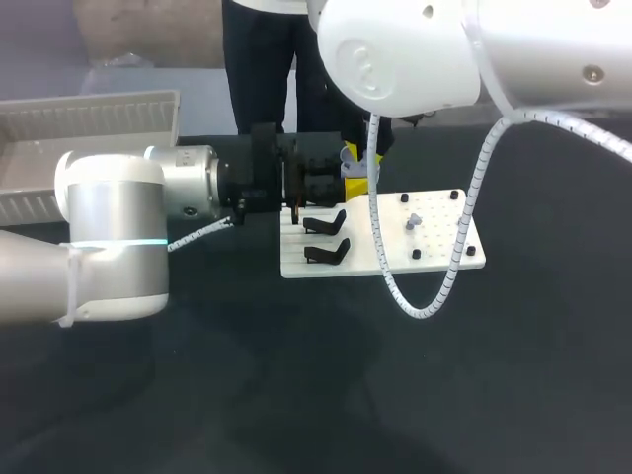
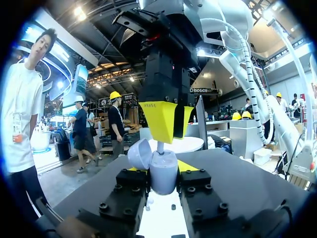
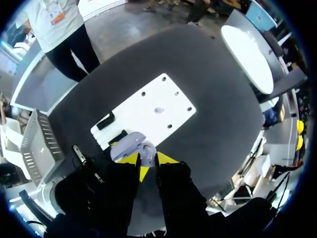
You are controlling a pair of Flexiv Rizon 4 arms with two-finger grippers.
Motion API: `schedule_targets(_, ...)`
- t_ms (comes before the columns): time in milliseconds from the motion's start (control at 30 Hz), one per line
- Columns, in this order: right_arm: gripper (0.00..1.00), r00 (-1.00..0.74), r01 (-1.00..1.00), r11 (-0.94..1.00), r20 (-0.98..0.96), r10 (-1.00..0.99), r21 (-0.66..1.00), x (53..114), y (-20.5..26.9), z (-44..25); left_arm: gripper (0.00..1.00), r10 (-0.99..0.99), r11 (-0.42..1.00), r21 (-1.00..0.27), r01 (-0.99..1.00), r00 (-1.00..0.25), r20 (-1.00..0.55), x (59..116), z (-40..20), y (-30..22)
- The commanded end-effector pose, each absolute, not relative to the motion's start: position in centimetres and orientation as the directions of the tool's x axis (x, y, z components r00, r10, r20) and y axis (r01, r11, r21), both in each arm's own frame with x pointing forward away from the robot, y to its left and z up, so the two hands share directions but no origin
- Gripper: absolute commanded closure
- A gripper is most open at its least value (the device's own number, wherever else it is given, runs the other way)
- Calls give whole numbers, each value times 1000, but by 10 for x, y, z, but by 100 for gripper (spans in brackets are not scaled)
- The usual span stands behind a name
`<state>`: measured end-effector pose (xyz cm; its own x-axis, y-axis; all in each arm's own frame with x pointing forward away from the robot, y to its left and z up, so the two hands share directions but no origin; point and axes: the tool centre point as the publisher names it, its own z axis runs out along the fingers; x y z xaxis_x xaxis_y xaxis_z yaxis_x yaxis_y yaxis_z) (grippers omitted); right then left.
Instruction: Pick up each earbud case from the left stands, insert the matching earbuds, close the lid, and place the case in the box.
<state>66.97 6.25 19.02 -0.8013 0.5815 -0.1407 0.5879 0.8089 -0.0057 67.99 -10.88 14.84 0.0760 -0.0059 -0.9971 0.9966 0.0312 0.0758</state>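
So here's where I'm at: my left gripper point(image 2: 159, 167) is clamped on the earbud case point(image 2: 163, 177), a finger on each side. The case sits upright with its lid point(image 2: 140, 153) flipped open to one side, right over the back edge of the white board point(image 1: 434, 252). My right gripper point(image 3: 147, 158) hangs straight above it, and as far as I can make out its yellow tips are pinching an earbud point(image 2: 160, 147) by the bud end, with the stem down in the case. I'd call that roughly mid-task. This bud looks about seated, but a second earbud point(image 1: 413, 222) is lying out on the board toward the right, and the lid isn't shut. No case shows in the part of the box point(image 1: 89, 123) I can see at the upper left of the head view. The two black stands point(image 1: 326, 222) at the board's left look bare, though a third spot may be hidden behind my fingers. Room-wise it's tight at the case, with the stands just beside my left fingers and the right arm's coiled cable point(image 1: 425, 301) drooping over the board. The lower half of the dark table point(image 1: 395, 395) is open, and the box has a ribbed wall I'd have to clear.
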Motion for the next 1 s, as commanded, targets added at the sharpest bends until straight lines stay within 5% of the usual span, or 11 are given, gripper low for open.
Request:
schedule_targets(33,100,-803,587,809,-137,580,-12,672,64,188,100,-10,38,80,996,80,-997,679,147,-109)
schedule_targets(800,100,-808,583,812,-118,577,-24,675,63,179,100,-10,38,80,996,80,-997,679,147,-109)
schedule_targets(833,92,-808,584,812,-118,578,-23,675,63,179,100,-10,38,80,996,80,-997,679,147,-109)
schedule_targets(867,69,-808,584,812,-117,578,-21,675,63,179,100,-10,38,80,996,80,-997,679,147,-109)
schedule_targets(1000,58,-811,578,816,-117,573,-8,671,62,182,100,-10,38,80,996,80,-997,679,147,-109)
